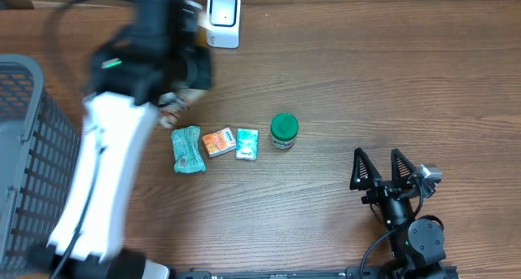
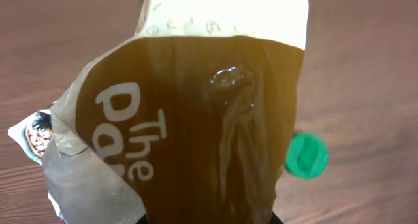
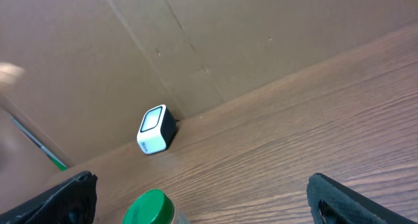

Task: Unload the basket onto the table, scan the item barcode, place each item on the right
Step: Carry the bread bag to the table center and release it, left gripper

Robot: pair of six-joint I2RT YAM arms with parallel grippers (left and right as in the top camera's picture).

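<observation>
The step in hand looks like moving the item to lay it down again: the left claw (image 1: 171, 67) is clamped on a brown bag (image 2: 196, 119) and holds it above the worktop (image 1: 342, 76) at the far left, just beside the white scanner (image 1: 222, 19). The right claw (image 1: 378, 155) stands apart with nothing in it, near the front edge and well away from the action. From the left wrist, the bag fills the view. Its long axis runs straight out from the claw, its cream-coloured end farthest away, and its printed brown face is turned to the camera. From overhead, a tan edge shows next to the scanner, so that far end seems to point toward it, though the arm hides most of the bag. No barcode shows in any view, so I cannot tell which face carries it. The next move probably calls for lowering the bag to the worktop and letting it go. The grip is by one end only, so the soft bag may sag.
</observation>
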